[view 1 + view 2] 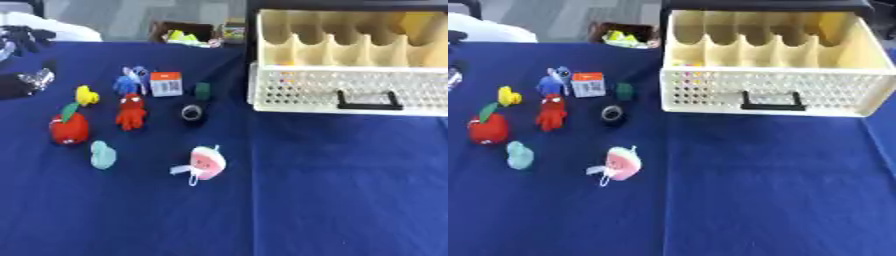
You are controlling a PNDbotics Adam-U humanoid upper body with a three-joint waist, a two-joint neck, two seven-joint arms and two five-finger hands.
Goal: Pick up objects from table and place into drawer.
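Observation:
A cream drawer [772, 87] with a perforated front and a black handle [772, 102] stands pulled open at the back right, its inside split by dividers. Small toys lie on the blue table's left half: a pink round plush [206, 162], a red apple plush [68, 127], a red octopus figure [130, 112], a teal piece [102, 154], a yellow toy [86, 95], a blue figure [130, 81], an orange-and-white box [165, 83], a dark green piece [203, 90] and a black roll [192, 113]. The left gripper shows at the far left edge.
The blue cloth [332, 190] covers the table. A cardboard box [182, 33] with yellow contents sits beyond the far edge. The dark and silvery left gripper is at the far left, with white fabric [52, 27] behind it.

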